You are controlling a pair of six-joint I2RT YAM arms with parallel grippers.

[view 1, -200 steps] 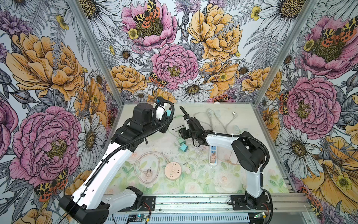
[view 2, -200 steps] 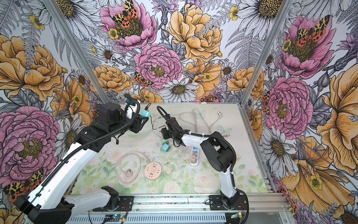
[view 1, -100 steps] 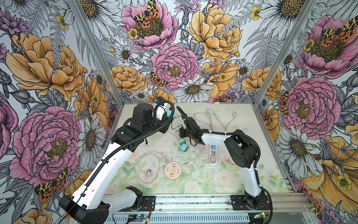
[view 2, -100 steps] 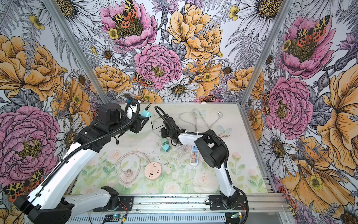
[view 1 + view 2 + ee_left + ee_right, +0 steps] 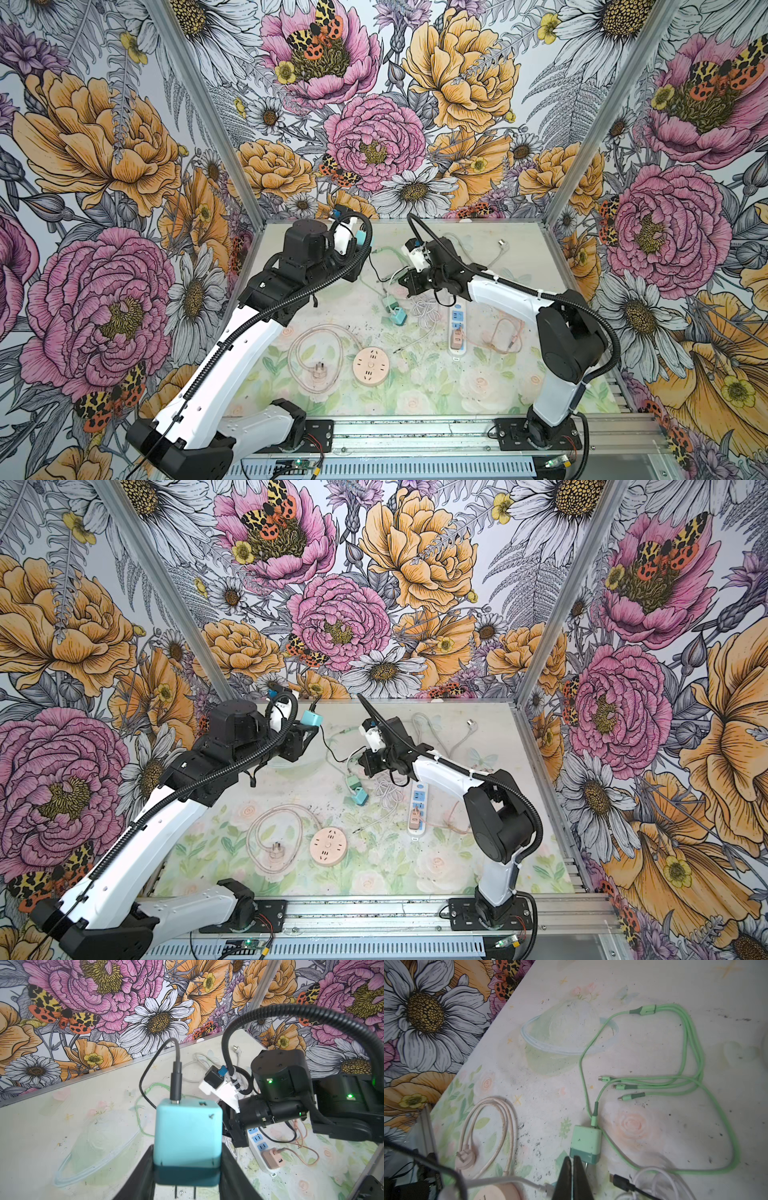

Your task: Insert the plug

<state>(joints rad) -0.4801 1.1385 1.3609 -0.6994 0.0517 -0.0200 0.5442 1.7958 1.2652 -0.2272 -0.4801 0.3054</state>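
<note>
My left gripper (image 5: 187,1154) is shut on a cyan charger block (image 5: 188,1134), held up above the back left of the table (image 5: 490,245). In both top views the block (image 5: 362,237) (image 5: 311,720) sits at the gripper's tip. A black cable (image 5: 176,1070) is plugged into its outer face and two prongs point back at the wrist. My right gripper (image 5: 572,1160) is shut with nothing seen between its fingers. It hovers low mid-table (image 5: 405,283), beside a green charger (image 5: 585,1145). A loose black plug end (image 5: 618,1181) lies close by.
A white power strip (image 5: 457,328) (image 5: 417,808) carries a pink charger (image 5: 272,1160). A round pink socket (image 5: 370,368) with its pale cord lies in front. A teal charger (image 5: 398,316), a green multi-head cable (image 5: 691,1047) and a white cable coil (image 5: 426,311) clutter the middle.
My right gripper has closed from partly open, and that arm's elbow has shifted while its tip stayed near the green charger. The left arm has not moved.
</note>
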